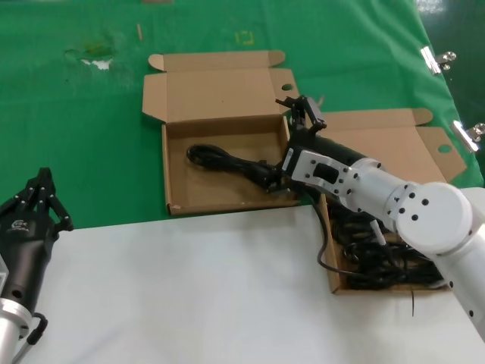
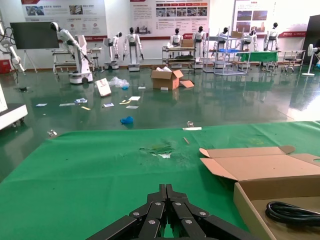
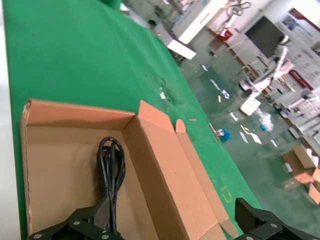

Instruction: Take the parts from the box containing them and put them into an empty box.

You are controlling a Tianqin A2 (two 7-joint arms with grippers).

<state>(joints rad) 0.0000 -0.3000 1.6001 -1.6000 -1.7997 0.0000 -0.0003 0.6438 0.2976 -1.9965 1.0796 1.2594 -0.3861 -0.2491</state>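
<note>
Right pincer [image 1: 292, 144]: reaching over the near right corner of the left box, fingers spread wide; one finger is rising above the box wall and the other is sitting down by the cable's plug end, pinching nothing that can be seen.
Left pincer [image 1: 42, 199]: idling raised at the robot's left, over the edge between white board and green cloth; fingers are pressing together into a point.
Cable in left box [image 1: 227, 161]: one black bundled coil is lying on the box floor, running from the middle toward the right pincer.
Left box [image 1: 220, 196]: lying open on the table, lid with the small round hole folded back away from the robot.
Right box [image 1: 331, 258]: lying open just beside the left box, on the robot's right, mostly hidden under the right arm.
Remaining cables [image 1: 379, 254]: several black coils are piling inside the right box, tangled together.
Table [image 1: 91, 129]: wearing a green cloth, with a white board [image 1: 189, 296] covering the near part.
</note>
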